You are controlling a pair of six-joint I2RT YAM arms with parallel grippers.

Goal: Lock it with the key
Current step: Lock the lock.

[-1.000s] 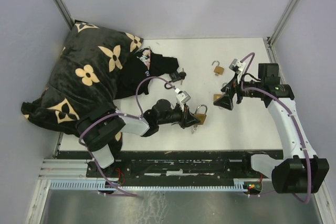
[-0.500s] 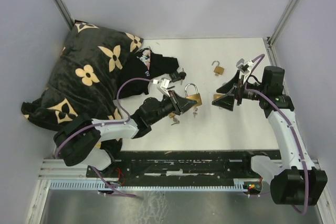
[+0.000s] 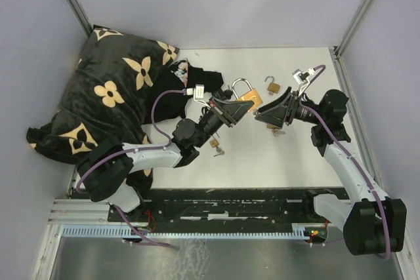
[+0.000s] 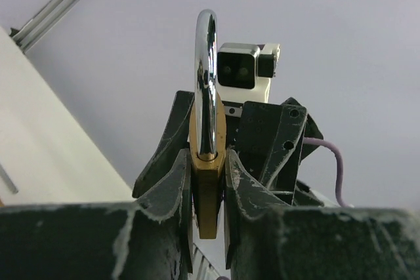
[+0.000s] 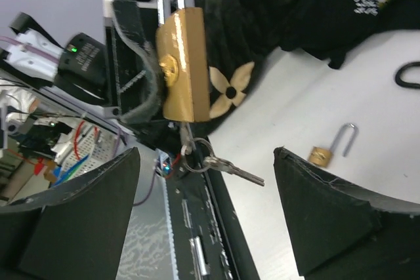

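Top external: the left gripper is clamped on a brass padlock and holds it off the white table, mid-table, with the steel shackle pointing toward the far wall. The right gripper faces it from just beside, fingers spread, nothing between them. A small padlock with its shackle swung open lies on the table behind the two grippers. A black blanket with cream flowers fills the far left corner.

Left wrist: the padlock is seen edge-on, its body pinched between the two left fingers, the shackle standing straight up. Whether the shackle is latched cannot be told from here. The right gripper's dark fingers and its white camera stand close behind the lock.

Right wrist: the right fingers stand wide apart at either side of the frame, touching nothing. Ahead of them is the padlock, a left finger against its side. Keys on a ring hang from its underside. A small padlock, shackle open, lies on the table beyond, and the blanket is behind.
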